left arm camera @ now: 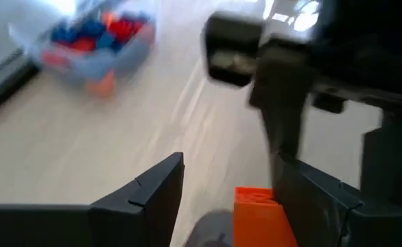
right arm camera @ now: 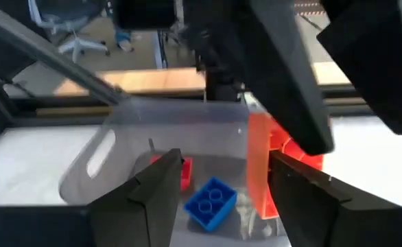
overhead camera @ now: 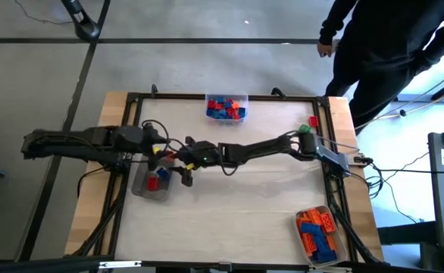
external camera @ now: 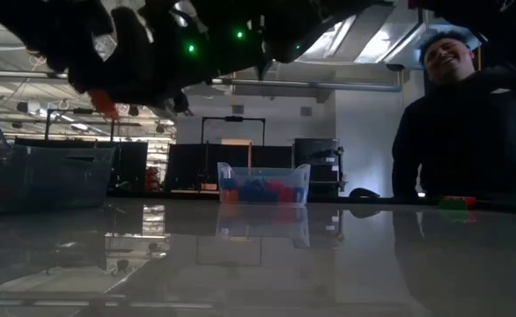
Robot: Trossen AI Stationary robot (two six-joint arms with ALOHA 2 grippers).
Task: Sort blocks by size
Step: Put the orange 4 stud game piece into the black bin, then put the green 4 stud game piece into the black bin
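Overhead, both grippers met above a clear tray (overhead camera: 151, 185) at the table's left, but the block between them mostly hid under the arms; the wrist and low cameras showed an orange block (left arm camera: 259, 218). The left gripper (left arm camera: 245, 199) stood open with that block against one finger; whether it gripped, cannot tell. The right gripper (right arm camera: 218, 185), part open, hung over the tray's red and blue blocks (right arm camera: 212, 202).
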